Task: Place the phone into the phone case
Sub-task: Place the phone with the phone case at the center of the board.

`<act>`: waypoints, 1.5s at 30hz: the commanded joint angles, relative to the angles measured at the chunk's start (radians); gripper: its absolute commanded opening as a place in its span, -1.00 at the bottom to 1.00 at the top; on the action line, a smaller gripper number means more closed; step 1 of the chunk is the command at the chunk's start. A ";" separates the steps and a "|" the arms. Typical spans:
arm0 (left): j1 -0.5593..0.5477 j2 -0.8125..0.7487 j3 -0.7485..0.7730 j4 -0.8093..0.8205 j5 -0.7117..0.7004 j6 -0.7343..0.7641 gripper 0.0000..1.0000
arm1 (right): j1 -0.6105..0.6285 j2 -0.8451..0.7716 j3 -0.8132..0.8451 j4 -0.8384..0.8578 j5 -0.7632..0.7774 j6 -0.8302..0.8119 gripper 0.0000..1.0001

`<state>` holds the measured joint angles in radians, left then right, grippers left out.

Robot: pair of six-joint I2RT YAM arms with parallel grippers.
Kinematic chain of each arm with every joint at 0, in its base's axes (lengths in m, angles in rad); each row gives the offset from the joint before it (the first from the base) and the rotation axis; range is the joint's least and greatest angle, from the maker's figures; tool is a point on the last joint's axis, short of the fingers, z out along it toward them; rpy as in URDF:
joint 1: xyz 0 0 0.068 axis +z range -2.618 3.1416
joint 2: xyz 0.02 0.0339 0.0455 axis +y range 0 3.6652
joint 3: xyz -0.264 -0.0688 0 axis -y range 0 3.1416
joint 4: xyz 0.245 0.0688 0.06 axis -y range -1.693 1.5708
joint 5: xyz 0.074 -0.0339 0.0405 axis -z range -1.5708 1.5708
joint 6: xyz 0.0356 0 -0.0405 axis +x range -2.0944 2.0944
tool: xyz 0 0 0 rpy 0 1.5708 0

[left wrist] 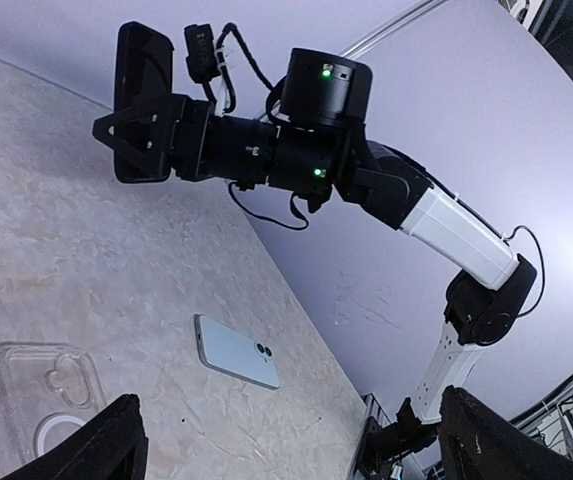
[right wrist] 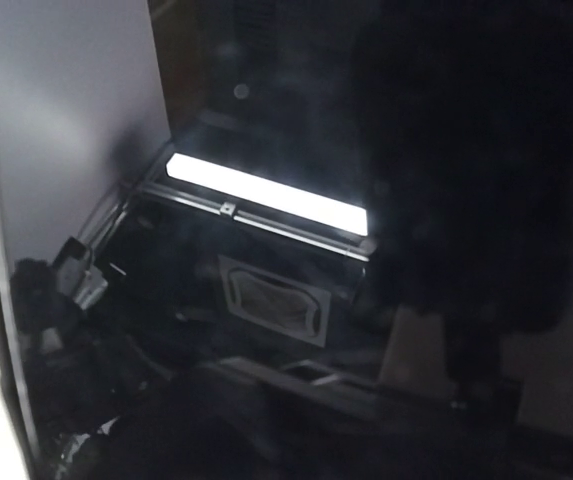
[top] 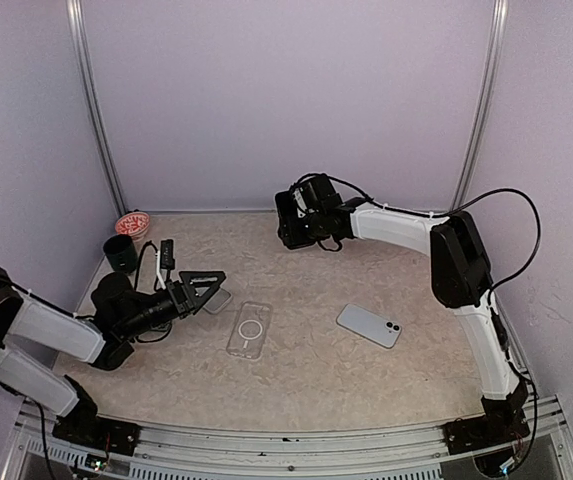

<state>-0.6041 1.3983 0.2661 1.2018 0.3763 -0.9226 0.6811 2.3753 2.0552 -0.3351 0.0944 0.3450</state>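
One phone (top: 369, 325) lies flat, back side up, toward the right edge of the bench (top: 306, 385). Nothing touches it. The clear phone case (top: 249, 329) lies flat near the middle, well apart from the phone, but the task looks under way.

The left end effector (top: 206, 290) is raised, to the left of the case. Its fingers are spread wide and hold nothing. I judge it is placed there to take or steady the case.

The right end effector (top: 291, 218) is raised near the far edge, holding up a dark phone. Its own camera shows almost only darkness.

A black cup (top: 121, 252) and a small red bowl (top: 132, 224) stand in the far-left corner.
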 commanded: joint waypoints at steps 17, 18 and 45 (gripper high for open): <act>-0.074 -0.266 0.086 -0.397 -0.204 0.153 0.98 | -0.034 0.170 0.060 0.129 -0.056 0.150 0.47; -0.074 -0.282 0.089 -0.412 -0.214 0.159 0.98 | -0.035 0.171 0.059 0.128 -0.056 0.150 0.49; -0.084 -0.340 0.113 -0.539 -0.317 0.173 0.98 | -0.034 0.117 -0.026 0.073 -0.011 0.169 0.76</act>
<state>-0.6765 1.0519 0.3504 0.7002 0.1001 -0.7609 0.6502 2.5374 2.0602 -0.2428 0.0628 0.5144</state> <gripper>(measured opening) 0.989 0.877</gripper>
